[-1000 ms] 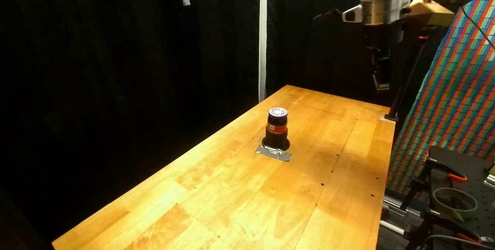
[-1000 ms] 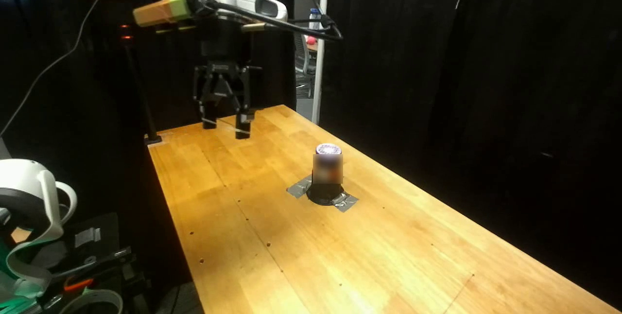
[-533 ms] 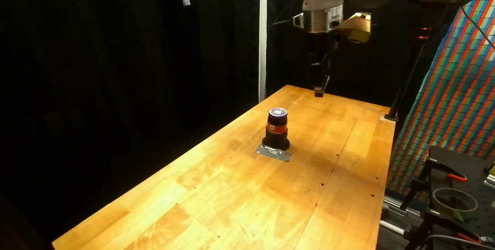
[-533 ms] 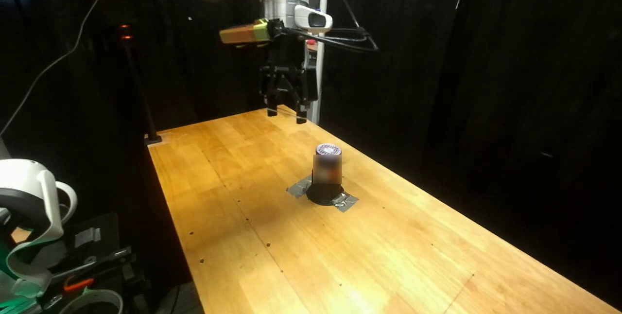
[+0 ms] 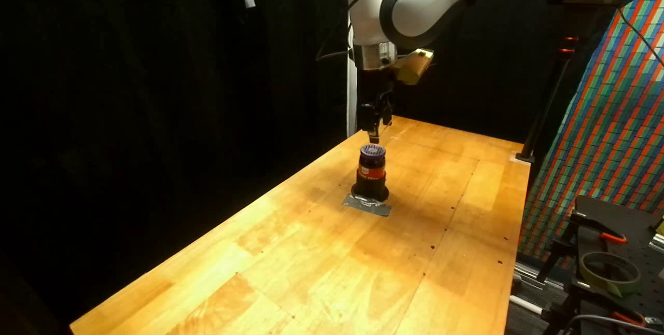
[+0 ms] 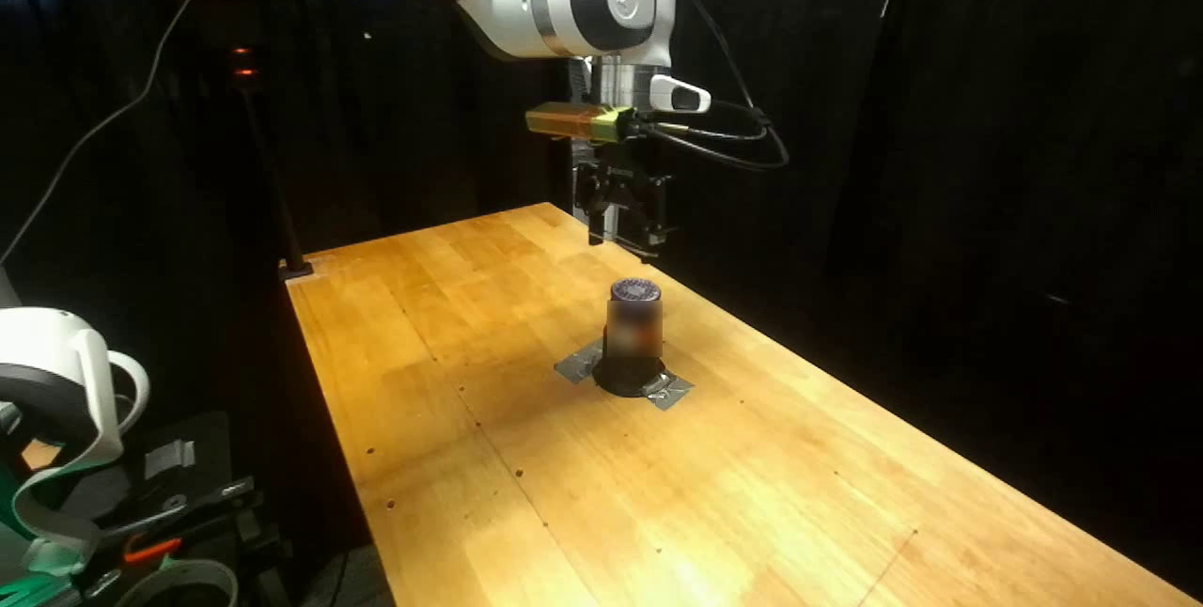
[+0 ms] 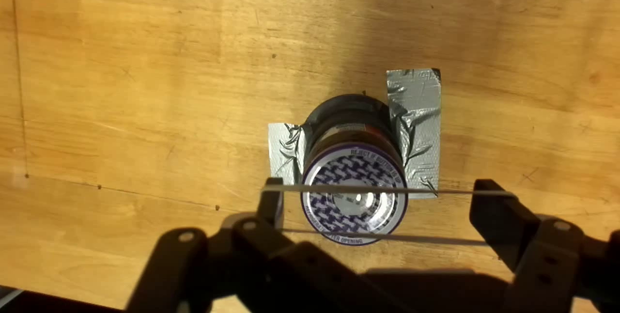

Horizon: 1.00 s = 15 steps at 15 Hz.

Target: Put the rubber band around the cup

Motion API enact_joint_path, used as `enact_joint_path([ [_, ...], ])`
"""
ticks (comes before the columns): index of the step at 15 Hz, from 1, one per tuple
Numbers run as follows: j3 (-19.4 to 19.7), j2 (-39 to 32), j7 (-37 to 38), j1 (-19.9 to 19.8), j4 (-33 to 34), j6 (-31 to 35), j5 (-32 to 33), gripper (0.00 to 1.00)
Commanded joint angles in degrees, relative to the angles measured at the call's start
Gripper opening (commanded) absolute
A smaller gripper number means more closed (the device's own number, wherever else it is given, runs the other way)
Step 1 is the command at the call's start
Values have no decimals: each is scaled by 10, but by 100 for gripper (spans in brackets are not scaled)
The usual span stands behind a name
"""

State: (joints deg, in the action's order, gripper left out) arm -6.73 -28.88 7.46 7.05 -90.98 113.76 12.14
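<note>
The cup point(image 5: 372, 171) is a dark upright jar with a pale patterned lid and an orange-red stripe. It stands in a black round base taped to the table. It shows in both exterior views, blurred in this one point(image 6: 635, 330), and from above in the wrist view point(image 7: 353, 211). My gripper point(image 6: 622, 248) is open above and slightly behind the cup, apart from it. The rubber band point(image 7: 436, 191) is stretched around both fingers as two strands. In the wrist view both strands cross over the lid, and the fingertips point(image 7: 380, 206) lie on either side of it.
Silver tape point(image 7: 419, 95) holds the base to the wooden table point(image 5: 290, 252). A dark post point(image 6: 268, 165) stands at the table's far corner. A black side table point(image 5: 604, 215) with a tape roll point(image 5: 586, 268) is beside the table. Black curtains hang around.
The arm has swung from the table's far end to above the cup, leftward in an exterior view and rightward in another. The gripper stays open with the band on its fingers. The cup has not moved.
</note>
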Motion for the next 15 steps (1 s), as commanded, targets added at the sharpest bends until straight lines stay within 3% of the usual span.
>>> enact_joint_path([
  [1,16,-67,-23,8,89,-37,-22,100],
  [15,42,-159,-23,17,169,-19,-19,100],
])
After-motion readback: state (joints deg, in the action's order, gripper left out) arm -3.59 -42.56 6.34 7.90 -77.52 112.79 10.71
